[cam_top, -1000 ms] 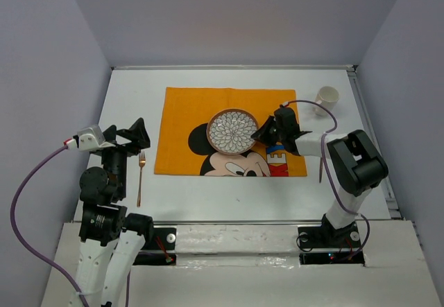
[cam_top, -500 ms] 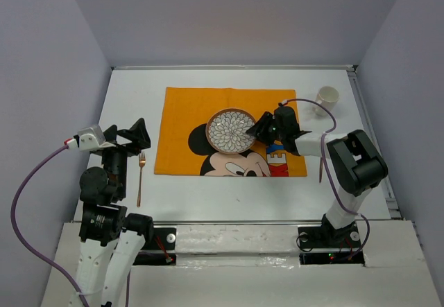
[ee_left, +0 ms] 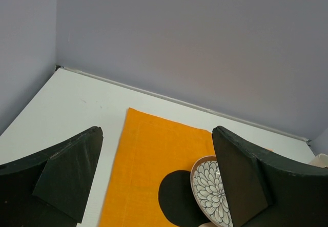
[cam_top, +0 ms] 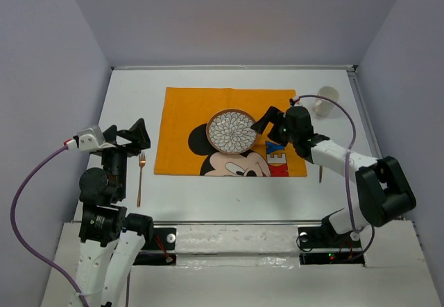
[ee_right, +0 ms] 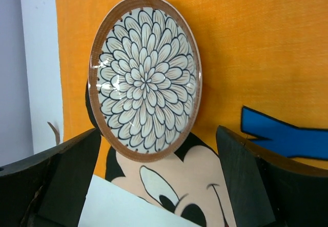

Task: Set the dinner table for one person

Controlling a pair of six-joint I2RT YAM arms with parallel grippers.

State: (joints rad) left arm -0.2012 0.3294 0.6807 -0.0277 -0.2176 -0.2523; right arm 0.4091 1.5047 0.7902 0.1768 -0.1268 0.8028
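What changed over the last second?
The right hand opened, let go of the plate at its right rim and backed off slightly to the right, its elbow swinging right. The plate stays on the orange placemat; left hand, fork and cup unchanged.

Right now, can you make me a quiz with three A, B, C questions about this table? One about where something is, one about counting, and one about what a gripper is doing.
1. Where is the plate?
A. on a wooden tray
B. on the orange placemat
C. on a chair

2. How many cups are on the dinner table?
A. none
B. three
C. one

3. The right gripper is:
A. open, holding nothing
B. shut on the plate
C. shut on a napkin

Answers:
1 B, the plate lies on the orange cloth.
2 C, a single white one stands at the far right.
3 A, its fingers stand apart beside the plate.
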